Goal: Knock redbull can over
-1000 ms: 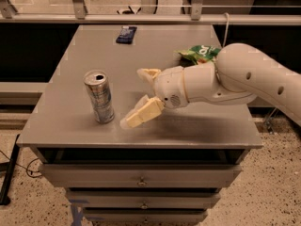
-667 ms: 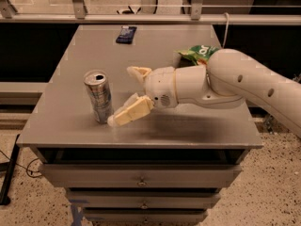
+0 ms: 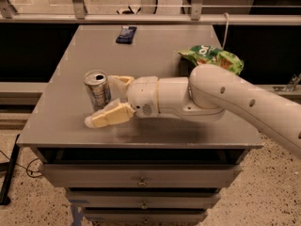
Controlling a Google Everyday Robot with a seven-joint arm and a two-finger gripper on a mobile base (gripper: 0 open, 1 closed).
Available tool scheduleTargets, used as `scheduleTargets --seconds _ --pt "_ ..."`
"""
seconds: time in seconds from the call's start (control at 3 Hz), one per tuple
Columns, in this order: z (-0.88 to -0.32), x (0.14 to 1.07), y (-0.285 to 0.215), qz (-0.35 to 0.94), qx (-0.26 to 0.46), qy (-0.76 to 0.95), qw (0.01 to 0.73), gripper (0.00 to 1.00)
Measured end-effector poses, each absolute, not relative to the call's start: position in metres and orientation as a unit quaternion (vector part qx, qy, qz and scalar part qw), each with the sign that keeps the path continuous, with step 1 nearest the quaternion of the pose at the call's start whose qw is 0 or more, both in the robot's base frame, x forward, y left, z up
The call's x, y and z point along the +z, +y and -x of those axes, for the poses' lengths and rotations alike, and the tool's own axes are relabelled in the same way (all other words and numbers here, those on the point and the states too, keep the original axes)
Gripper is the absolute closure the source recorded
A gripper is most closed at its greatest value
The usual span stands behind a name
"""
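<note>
The tool point(image 3: 104, 101) sits low over the counter point(image 3: 61, 109) near its front edge, fingers spread; the redbull can point(image 3: 97, 88) stands upright between their tips; the toppling step seems to be in hand, calling next for the fingers to close on the can; behind lies a green snack bag point(image 3: 211, 58), its lettering unreadable; farthest is a dark flat packet point(image 3: 126, 34).

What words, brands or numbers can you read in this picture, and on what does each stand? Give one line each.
On the can: print too blurred to read.
On the green bag: white lettering, too blurred to read.
On the dark packet at the back: nothing readable.
On the gripper, open at the can: no text seen.
So nothing can be quoted.
</note>
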State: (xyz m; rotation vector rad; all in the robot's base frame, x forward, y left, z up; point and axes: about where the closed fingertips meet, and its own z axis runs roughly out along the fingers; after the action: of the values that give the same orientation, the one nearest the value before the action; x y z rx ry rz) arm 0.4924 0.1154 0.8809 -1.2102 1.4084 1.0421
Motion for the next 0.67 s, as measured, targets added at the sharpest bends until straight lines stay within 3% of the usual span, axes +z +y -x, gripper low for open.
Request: scheduleTargets --seconds 0.67 --pt "-0.4987 0.8831 0.1182 0.485 0.421 0.589 0.491 0.64"
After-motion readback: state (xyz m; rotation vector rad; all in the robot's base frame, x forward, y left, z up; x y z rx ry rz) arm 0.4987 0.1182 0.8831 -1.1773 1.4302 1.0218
